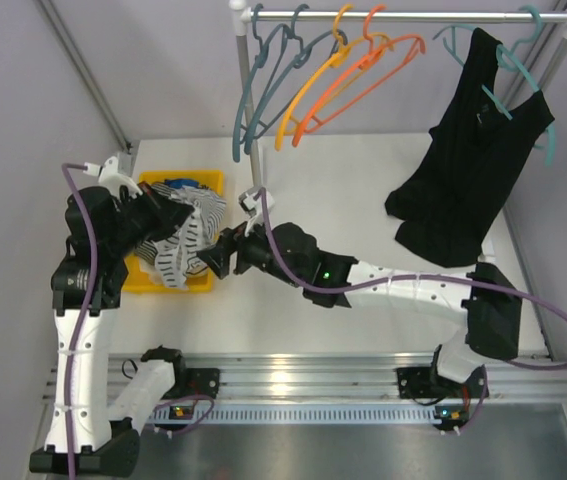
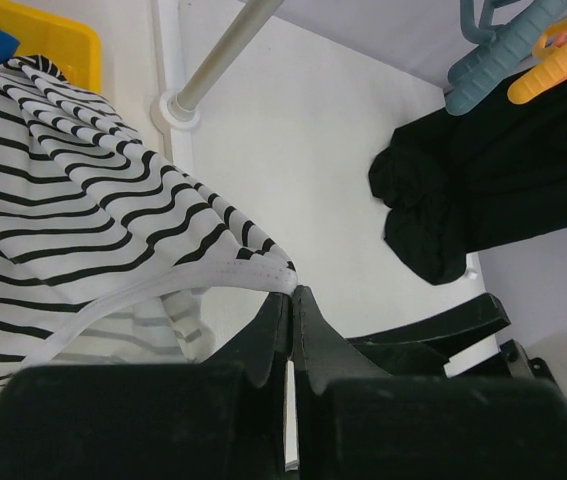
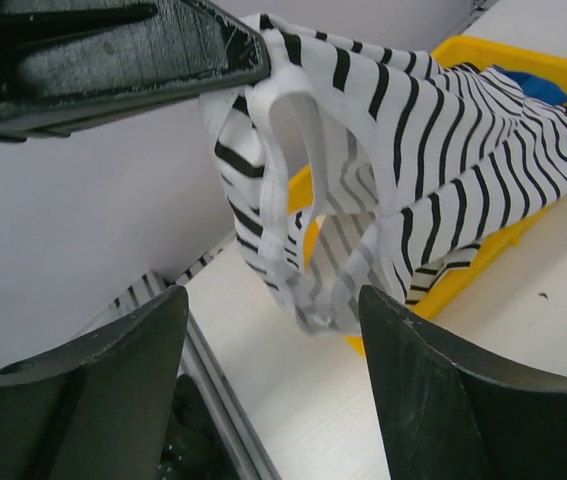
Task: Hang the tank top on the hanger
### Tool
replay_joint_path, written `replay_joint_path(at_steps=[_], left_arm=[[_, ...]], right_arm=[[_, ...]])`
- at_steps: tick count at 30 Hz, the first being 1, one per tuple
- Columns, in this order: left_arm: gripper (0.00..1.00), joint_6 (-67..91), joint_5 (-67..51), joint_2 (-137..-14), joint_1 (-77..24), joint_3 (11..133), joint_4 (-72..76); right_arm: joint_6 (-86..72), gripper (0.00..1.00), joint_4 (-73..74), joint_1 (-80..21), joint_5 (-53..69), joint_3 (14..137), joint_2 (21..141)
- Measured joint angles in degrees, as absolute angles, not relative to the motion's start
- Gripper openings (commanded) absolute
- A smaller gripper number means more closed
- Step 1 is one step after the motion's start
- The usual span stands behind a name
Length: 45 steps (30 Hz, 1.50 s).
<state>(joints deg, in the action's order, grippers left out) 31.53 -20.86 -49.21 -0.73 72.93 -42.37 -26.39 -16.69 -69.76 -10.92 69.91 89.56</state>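
Left pincer (image 2: 291,296) clamped on tank top (image 2: 73,230) strap; right pincer (image 3: 268,312) apart nearby; hanger (image 1: 363,79) untouched on rail (image 1: 403,15).

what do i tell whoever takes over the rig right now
Left gripper: shut on the white edge of the tank top, holding it up with the rest trailing into the yellow bin.
Right gripper: open, facing the hanging strap loop, gripping nothing.
Hanger: on the rail at the back, with nothing on it.
Done: the tank top is lifted.
Left: probably a second grip with the right gripper, then spread the top and get it onto the hanger.
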Motion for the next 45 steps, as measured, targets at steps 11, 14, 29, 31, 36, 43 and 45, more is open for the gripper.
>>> replay_joint_path(at_steps=[11,14,29,31,36,43,45], left_arm=[[0.0,31.64,-21.8,-47.86,-0.73,70.81,-42.26],[0.0,31.75,-22.06,-47.46,-0.73,69.89,-42.09],[0.52,34.39,-23.35,-47.09,-0.73,63.79,-37.56],[0.49,34.68,-23.59,-47.09,-0.73,62.78,-36.32],[0.45,35.97,-23.59,-45.28,-0.75,57.3,-34.09],[0.47,39.59,-23.24,-38.83,-2.7,43.7,-31.33],[0.47,40.84,-21.5,-37.74,-7.09,40.71,-30.44]], right_arm=[[-23.97,0.34,-15.81,-69.87,-10.92,82.61,101.41],[-23.53,0.0,-15.7,-69.95,-11.14,82.65,101.41],[-23.05,0.0,-7.6,-69.45,-19.44,73.08,85.25],[-22.9,0.0,-5.34,-68.71,-20.03,73.56,82.59],[-22.26,0.0,-1.15,-66.63,-20.99,74.98,80.03],[-21.19,0.0,4.51,-64.18,-21.67,75.0,79.61],[-20.62,0.0,5.52,-63.75,-22.15,75.0,79.57]])
